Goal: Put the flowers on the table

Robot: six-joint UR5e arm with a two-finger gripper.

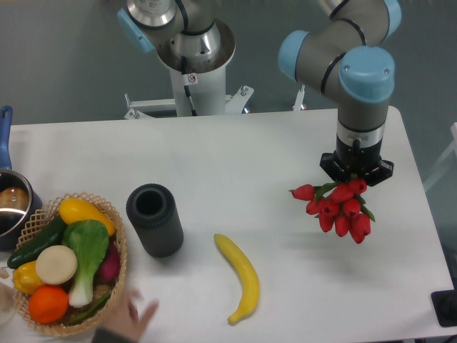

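Observation:
The flowers, a small bunch of red tulip buds with green stems, hang at the right side of the white table. My gripper is directly above them, pointing down, and is shut on the stems; its fingers are mostly hidden behind the wrist and the buds. The buds point down and to the left. I cannot tell whether they touch the tabletop.
A dark grey cylindrical vase stands left of centre. A yellow banana lies near the front. A wicker basket of vegetables sits at the front left, a pot behind it. A hand shows at the bottom edge.

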